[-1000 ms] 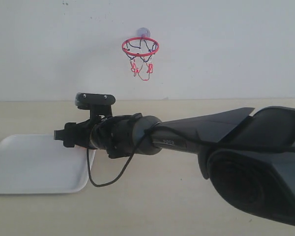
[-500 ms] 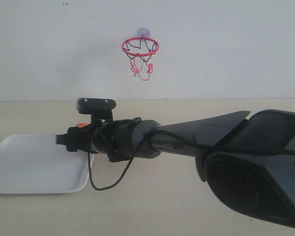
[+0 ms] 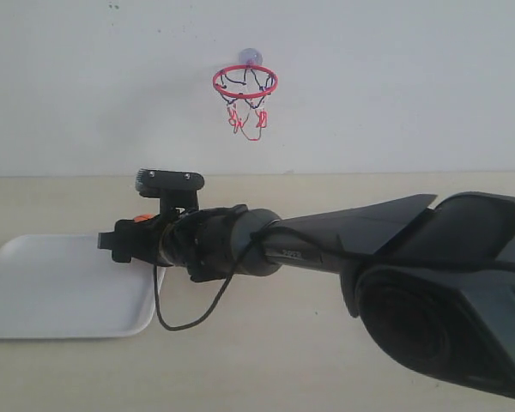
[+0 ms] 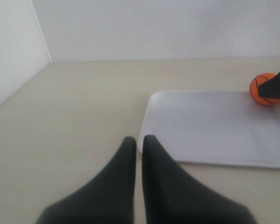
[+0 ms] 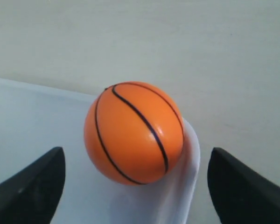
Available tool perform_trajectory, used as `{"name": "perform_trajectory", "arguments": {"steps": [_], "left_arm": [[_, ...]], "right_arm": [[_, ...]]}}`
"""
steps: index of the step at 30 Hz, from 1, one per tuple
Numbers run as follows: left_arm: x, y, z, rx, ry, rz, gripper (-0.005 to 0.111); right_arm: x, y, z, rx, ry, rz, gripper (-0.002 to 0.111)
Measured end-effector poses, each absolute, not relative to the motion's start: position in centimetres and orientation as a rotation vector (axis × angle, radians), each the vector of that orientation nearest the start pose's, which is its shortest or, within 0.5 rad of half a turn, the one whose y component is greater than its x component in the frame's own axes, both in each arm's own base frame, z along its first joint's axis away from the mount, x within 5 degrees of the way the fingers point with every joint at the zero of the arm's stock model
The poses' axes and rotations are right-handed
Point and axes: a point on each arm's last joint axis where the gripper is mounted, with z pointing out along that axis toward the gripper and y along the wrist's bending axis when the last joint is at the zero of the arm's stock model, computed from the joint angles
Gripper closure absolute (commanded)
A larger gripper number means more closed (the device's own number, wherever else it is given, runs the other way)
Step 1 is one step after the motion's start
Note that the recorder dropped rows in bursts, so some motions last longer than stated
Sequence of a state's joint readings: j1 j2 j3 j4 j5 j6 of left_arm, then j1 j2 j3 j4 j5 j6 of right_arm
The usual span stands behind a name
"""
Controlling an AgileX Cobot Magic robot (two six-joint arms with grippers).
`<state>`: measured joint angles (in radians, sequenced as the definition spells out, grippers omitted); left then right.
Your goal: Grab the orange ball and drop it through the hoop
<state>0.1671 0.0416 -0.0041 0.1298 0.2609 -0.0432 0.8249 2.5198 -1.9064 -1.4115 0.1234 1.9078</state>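
- Orange ball (image 5: 134,133) sits at the white tray's (image 5: 28,121) corner rim.
- Right jaws spread wide, flanking it; left jaws pressed together, idle.
- Likely light, smooth, prone to roll: pinch across its middle.

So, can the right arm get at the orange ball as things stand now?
Probably yes. The ball sits at a corner of the tray, right between the open jaws of the right arm, with nothing in between.
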Motion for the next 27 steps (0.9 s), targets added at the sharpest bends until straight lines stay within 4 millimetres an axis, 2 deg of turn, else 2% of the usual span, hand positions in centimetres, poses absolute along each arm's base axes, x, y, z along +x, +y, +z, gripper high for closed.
{"name": "perform_trajectory", "arguments": {"steps": [5, 10, 15, 21, 27], "left_arm": [[5.64, 1.26, 18.88, -0.100, 1.782, 0.209, 0.103], [5.64, 1.26, 18.88, -0.100, 1.782, 0.209, 0.103], [5.64, 1.26, 18.88, -0.100, 1.782, 0.209, 0.103], [5.64, 1.26, 18.88, -0.100, 1.782, 0.209, 0.103], [5.64, 1.26, 18.88, -0.100, 1.782, 0.209, 0.103]], "right_arm": [[39.04, 40.90, 10.44, -0.291, 2.141, 0.701, 0.030], [39.30, 40.98, 10.55, -0.253, 2.138, 0.705, 0.040], [39.33, 40.93, 10.51, -0.240, 2.141, 0.704, 0.040], [39.29, 40.98, 10.41, -0.233, 2.147, 0.716, 0.024], [39.25, 41.01, 10.40, -0.206, 2.157, 0.736, 0.025]]}}
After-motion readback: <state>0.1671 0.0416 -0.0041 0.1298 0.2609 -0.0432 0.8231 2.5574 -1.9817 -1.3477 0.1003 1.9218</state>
